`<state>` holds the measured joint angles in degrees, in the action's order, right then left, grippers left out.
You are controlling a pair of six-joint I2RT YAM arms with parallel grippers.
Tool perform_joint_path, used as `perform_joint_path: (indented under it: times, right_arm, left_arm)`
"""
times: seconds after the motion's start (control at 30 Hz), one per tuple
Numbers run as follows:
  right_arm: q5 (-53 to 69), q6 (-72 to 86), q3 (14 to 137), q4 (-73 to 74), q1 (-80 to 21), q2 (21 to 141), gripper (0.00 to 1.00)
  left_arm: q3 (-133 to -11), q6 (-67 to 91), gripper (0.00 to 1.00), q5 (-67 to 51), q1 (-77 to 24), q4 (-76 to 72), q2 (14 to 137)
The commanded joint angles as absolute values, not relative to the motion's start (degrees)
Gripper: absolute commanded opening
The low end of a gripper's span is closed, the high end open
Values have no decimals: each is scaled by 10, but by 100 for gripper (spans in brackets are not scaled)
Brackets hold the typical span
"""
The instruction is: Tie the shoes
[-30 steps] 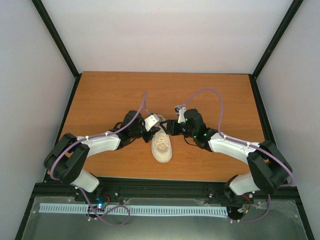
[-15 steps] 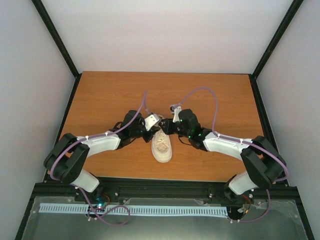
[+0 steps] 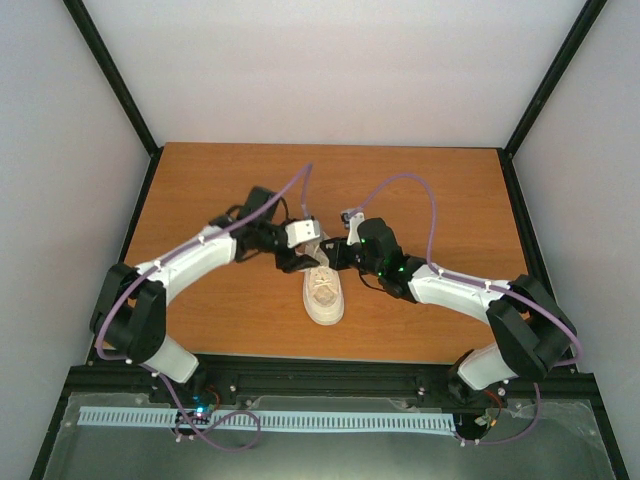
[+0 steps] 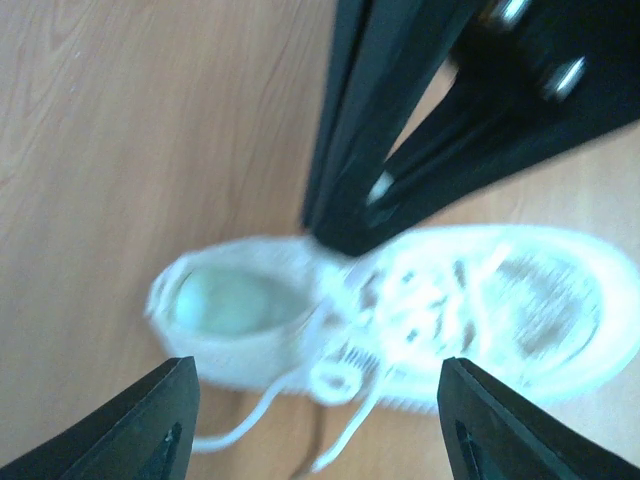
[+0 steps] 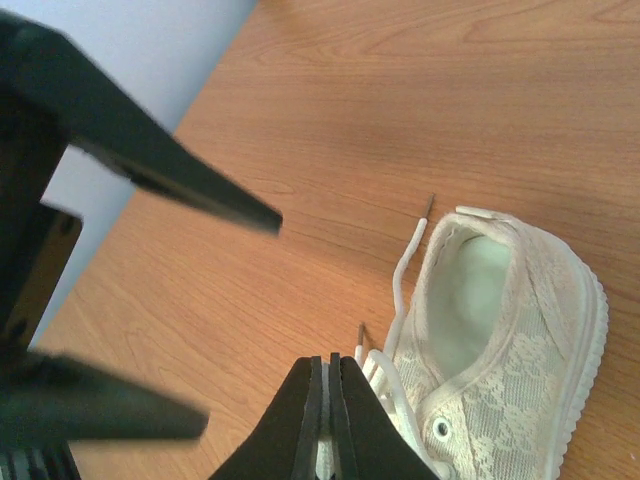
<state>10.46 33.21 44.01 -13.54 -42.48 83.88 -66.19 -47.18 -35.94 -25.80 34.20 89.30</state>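
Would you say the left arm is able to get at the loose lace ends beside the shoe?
Probably yes: the left pincer is open over the shoe, the lace ends lie bare between its fingers, and the right pincer, shut on lace, sits clear of them.

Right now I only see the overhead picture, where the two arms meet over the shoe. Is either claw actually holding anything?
Observer: Yes. The right wrist camera shows the right gripper shut, with what looks like a white lace pinched in it.
Operator: And the other claw?
Observer: The left gripper is open wide above the shoe and holds nothing, though that view is blurred.
Operator: Is there a bow?
Observer: I see none. Two lace tips lie loose on the table beside the heel.
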Motion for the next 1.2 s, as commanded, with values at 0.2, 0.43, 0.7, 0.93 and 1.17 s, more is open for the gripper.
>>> perform_joint_path:
  times: [0.2,0.43,0.7,0.93,1.17]
  right_arm:
    - [120,313,461,-138,-428,859,3]
    - [126,311,457,-139,-427,864,3]
    - [124,303,456,-134,-426,861,3]
    - [127,297,453,-131,-421,853,3]
    - [132,288,457,-123,-416,853,3]
  left_arm:
    - [-711,-655,67,-183,-228,314,1048]
    - [-730,-691,68,-180,-232,257,1109]
    - [-717,-650,3,-175,-233,254,1109]
    - [-663,-623,1,-157,-210,282,995]
    - [-617,-657,1,-239,-211,496,811]
